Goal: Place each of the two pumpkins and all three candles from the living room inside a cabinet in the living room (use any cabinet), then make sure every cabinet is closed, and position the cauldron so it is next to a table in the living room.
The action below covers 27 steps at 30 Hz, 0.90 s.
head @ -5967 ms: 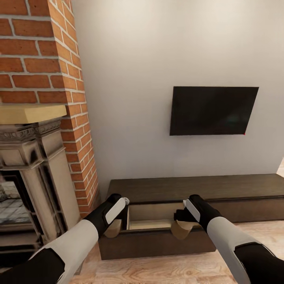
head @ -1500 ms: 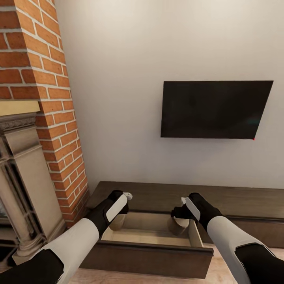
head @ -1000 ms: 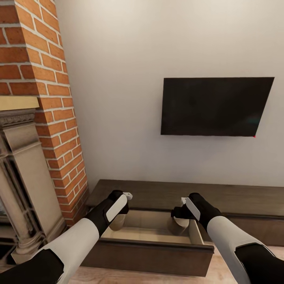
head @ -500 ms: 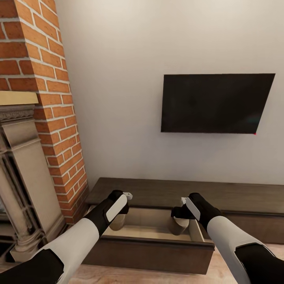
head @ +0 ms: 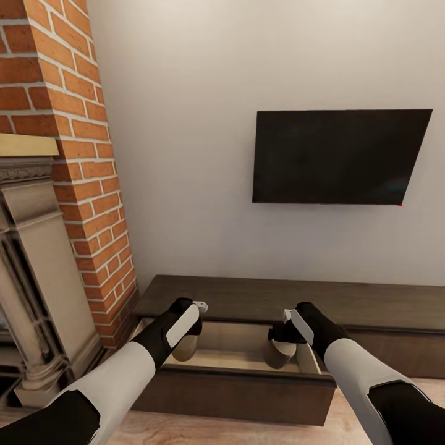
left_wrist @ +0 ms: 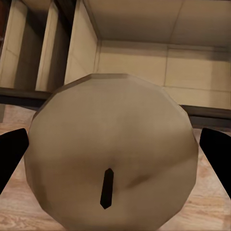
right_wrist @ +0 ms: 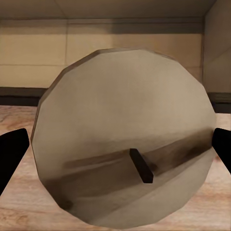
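Note:
The dark brown cabinet (head: 346,303) runs along the wall, its left drawer (head: 235,388) pulled out to show a pale wood inside. My left gripper (head: 187,339) is shut on a grey-beige candle (head: 184,352) held over the drawer's left end. My right gripper (head: 280,341) is shut on a second candle (head: 279,356) over the drawer's right end. In the left wrist view, that candle's top and wick (left_wrist: 113,154) sit between black fingers (left_wrist: 10,155). The right wrist view shows the other candle (right_wrist: 125,159) between fingers (right_wrist: 11,153). The pumpkins are out of view.
A brick chimney (head: 74,123) and a stone fireplace surround (head: 31,278) stand close on the left. A black TV (head: 340,157) hangs on the wall above the cabinet. Pale wood floor (head: 247,432) lies in front of the drawer.
The camera has come closer and shifted, so the open drawer now lies under both held candles instead of ahead of them. Both grippers keep their hold on the candles.

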Motion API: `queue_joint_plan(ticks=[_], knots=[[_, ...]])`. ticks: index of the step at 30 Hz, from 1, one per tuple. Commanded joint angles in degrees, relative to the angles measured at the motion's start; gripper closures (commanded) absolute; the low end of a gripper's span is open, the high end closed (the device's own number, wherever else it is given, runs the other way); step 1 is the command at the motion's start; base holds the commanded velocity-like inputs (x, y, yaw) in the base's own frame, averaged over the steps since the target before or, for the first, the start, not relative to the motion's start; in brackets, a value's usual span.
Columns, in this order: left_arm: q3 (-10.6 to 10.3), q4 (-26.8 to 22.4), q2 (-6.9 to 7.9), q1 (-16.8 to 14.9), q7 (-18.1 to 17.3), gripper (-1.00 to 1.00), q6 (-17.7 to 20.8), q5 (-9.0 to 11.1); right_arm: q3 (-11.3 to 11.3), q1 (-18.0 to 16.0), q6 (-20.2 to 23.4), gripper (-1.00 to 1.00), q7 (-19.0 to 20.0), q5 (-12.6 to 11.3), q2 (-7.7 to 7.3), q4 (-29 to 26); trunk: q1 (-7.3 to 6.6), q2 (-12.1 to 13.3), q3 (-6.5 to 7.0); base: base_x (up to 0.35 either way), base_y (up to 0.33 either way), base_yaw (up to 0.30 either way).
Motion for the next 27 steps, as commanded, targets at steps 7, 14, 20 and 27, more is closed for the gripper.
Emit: queue_joint_plan(ticks=[7,14,20,27], knots=[[-0.28,-0.05,0.03,-0.07,0.46,1.0,-0.37,0.53,0.44,-0.04,0.21,1.0,-0.32,-0.62,-0.06,-0.11,1.54,-2.86,-1.32,0.0,0.0,0.0],[-0.31,-0.05,0.03,-0.07,0.44,1.0,-0.43,0.53,0.4,-0.04,0.21,1.0,-0.31,-0.62,-0.06,-0.11,1.54,-2.86,-1.32,0.0,0.0,0.0],[-0.28,-0.06,0.03,-0.07,0.44,1.0,-0.44,0.53,0.43,-0.04,0.21,1.0,-0.31,-0.62,-0.06,-0.11,1.54,-2.86,-1.32,0.0,0.0,0.0],[-0.3,-0.05,0.03,-0.06,0.44,1.0,-0.38,0.53,0.48,-0.04,0.21,1.0,-0.31,-0.62,-0.03,-0.11,1.54,-2.86,-1.32,0.102,0.0,0.0]])
